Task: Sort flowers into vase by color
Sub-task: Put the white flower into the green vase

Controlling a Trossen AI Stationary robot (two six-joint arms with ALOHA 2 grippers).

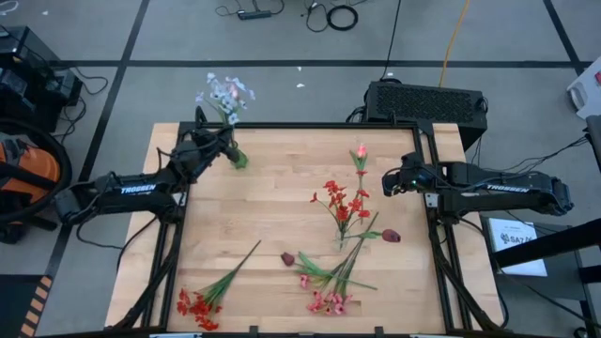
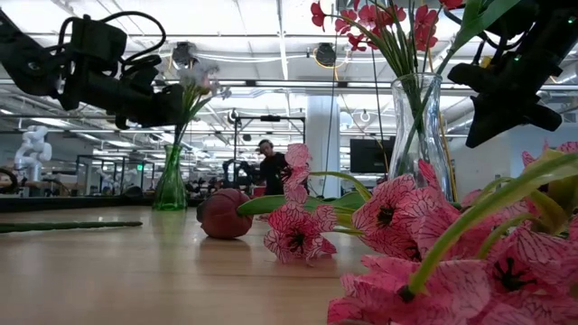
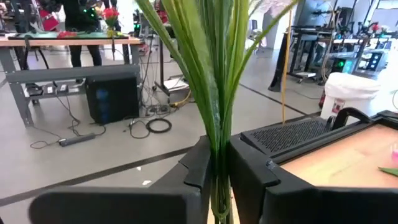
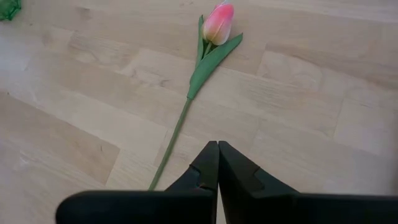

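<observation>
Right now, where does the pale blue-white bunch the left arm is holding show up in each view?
High view: blooms past the table's far-left edge, stems in the left claw over the green vase.
Low view: upper left, above that vase.
Left wrist view: the green stems, pinched between the fingers, and a bit of pale bloom at the top edge.
Right wrist view: not in it.
Shared landmark: the green vase.

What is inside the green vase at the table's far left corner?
The green vase holds pale blue-white flowers, their stems pinched by the left gripper. The stem ends inside the vase cannot be seen.
</observation>
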